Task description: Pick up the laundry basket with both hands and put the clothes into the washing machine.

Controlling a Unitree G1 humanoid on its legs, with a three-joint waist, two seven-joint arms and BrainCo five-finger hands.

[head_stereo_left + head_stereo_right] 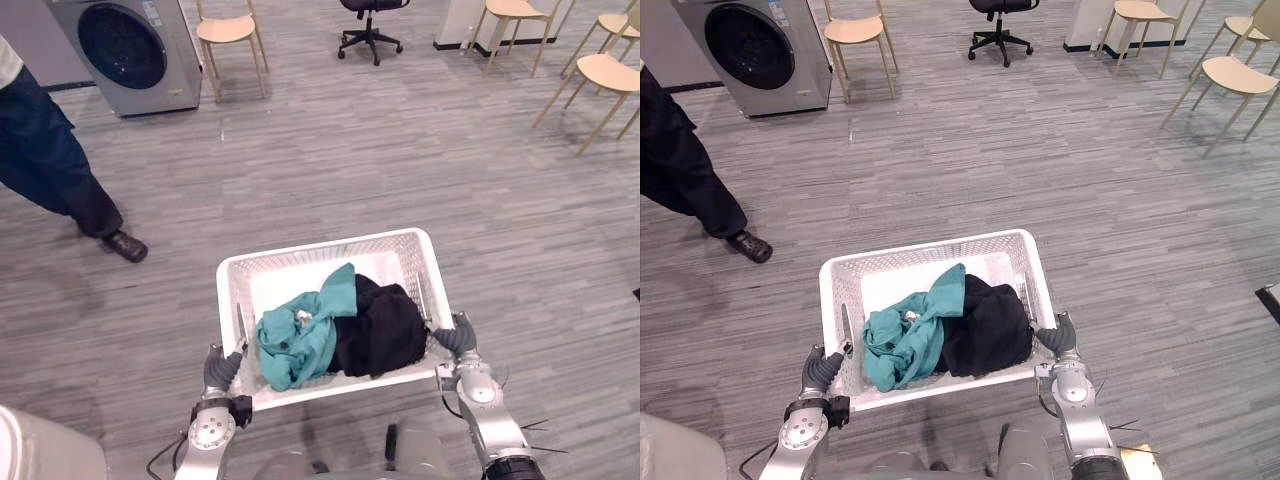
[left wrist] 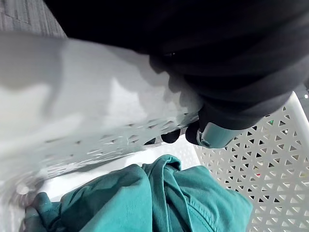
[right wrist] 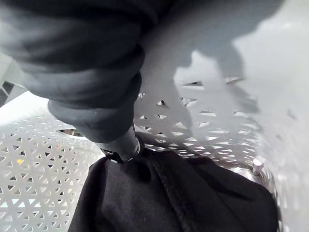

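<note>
Left hand (image 1: 222,370) and right hand (image 1: 453,338) clasp basket (image 1: 320,247) rims, floor (image 1: 400,150) ahead.

Person (image 1: 50,160): was cropped by the left edge; a trouser leg and shoe were seen.
Washing machine (image 1: 125,50): top was cut off by the upper edge.
Left hand (image 1: 222,370), right hand (image 1: 452,338): were partly masked only at the fingertips by the walls of the laundry basket (image 1: 320,247).
Black garment (image 1: 385,325): was partly overlapped by the teal garment (image 1: 300,340).

— What does the right hand (image 3: 91,101) meet?
— The white laundry basket (image 3: 212,121). The hand's dark ribbed cover lies against the perforated wall, and a silver digit (image 3: 121,146) reaches inside.
— And at that digit's tip?
— A black garment (image 3: 159,198), heaped against the wall. The digit touches its edge.
</note>
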